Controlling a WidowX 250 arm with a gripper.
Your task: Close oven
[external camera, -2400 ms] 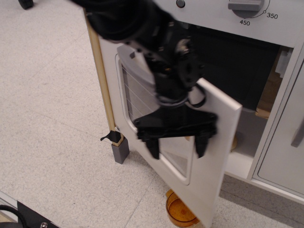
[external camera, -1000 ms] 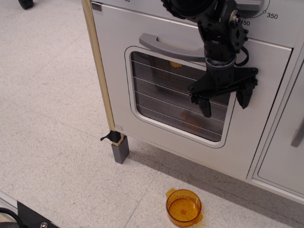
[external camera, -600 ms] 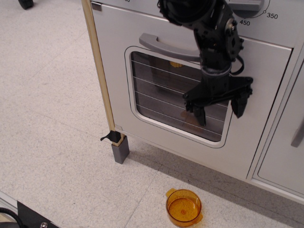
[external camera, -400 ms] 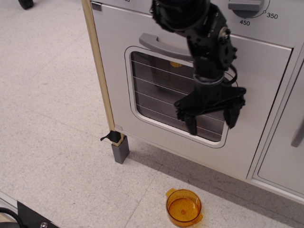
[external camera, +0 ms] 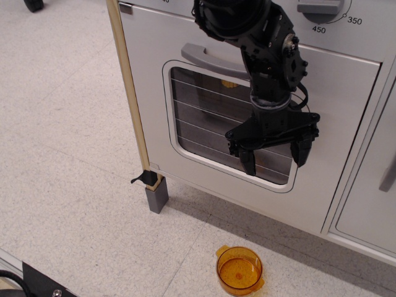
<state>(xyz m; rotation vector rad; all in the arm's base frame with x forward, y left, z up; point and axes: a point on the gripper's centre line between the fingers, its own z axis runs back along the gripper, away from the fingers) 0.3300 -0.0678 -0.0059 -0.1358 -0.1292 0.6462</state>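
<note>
— Swung shut since the earliest frame: oven (external camera: 185, 167) door flush now, directly behind the end effector (external camera: 274, 158). Drifted right too.
— Released, fingers (external camera: 248, 162) spread wide, gripping nothing (hovering before the wire-lined window (external camera: 210, 117)).
— Grey handle (external camera: 210, 60) up and left of it; orange cup (external camera: 239, 270) on floor below.

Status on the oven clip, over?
Tool open, empty, in front of the window. Oven door shut flush. Orange cup on floor below, clear of door.
</note>
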